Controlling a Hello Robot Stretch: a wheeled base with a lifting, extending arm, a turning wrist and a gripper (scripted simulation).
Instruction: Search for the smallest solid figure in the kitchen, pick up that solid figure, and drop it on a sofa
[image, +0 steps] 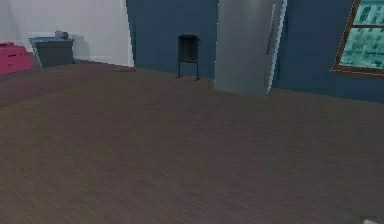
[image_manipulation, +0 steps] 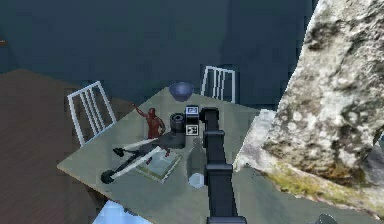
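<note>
A small reddish-brown figure (image_manipulation: 153, 122) with one arm raised stands on the grey-green table (image_manipulation: 95, 155), toward its far side. My arm (image_manipulation: 218, 170) reaches up over the table from the bottom edge, with its two white marker squares (image_manipulation: 192, 120) at the far end. The gripper (image_manipulation: 166, 133) sits just left of them, right beside the figure. Because the figure and the tabletop lie at and behind the gripper's far end, I cannot tell whether it holds anything or touches the figure.
On the table lie a blue bowl (image_manipulation: 182, 90), a flat book (image_manipulation: 160, 165) and a white cup (image_manipulation: 196, 181). Two white chairs (image_manipulation: 90, 110) (image_manipulation: 218, 82) stand around it, and a large rocky mass (image_manipulation: 330, 100) lies right. Ahead: open floor, a grey fridge (image: 245, 45), a black bin (image: 188, 55).
</note>
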